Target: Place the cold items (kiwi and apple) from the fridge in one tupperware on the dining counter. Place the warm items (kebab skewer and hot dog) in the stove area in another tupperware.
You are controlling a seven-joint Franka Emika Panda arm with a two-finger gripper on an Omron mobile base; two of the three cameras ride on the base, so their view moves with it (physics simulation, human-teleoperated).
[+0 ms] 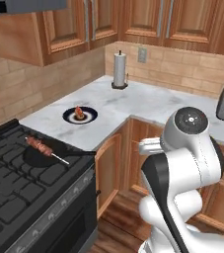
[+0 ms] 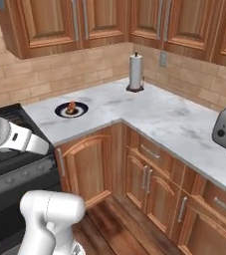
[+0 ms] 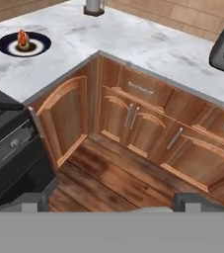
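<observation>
The skewer (image 1: 43, 147) lies on a pan (image 1: 47, 156) on the stove (image 1: 19, 197), stick end pointing away from the back wall. The gripper (image 3: 113, 203), fingers apart and empty, faces the floor right of the stove.

A glossy white arm (image 1: 182, 168) of rounded, bulbous segments is seen at the lower right of the left base view. A dark round cap with a small pale mark is set into its uppermost joint, and a black band is wrapped along the segment below. At the lower left of the right base view, a white cylindrical link with a grey band is shown.
</observation>
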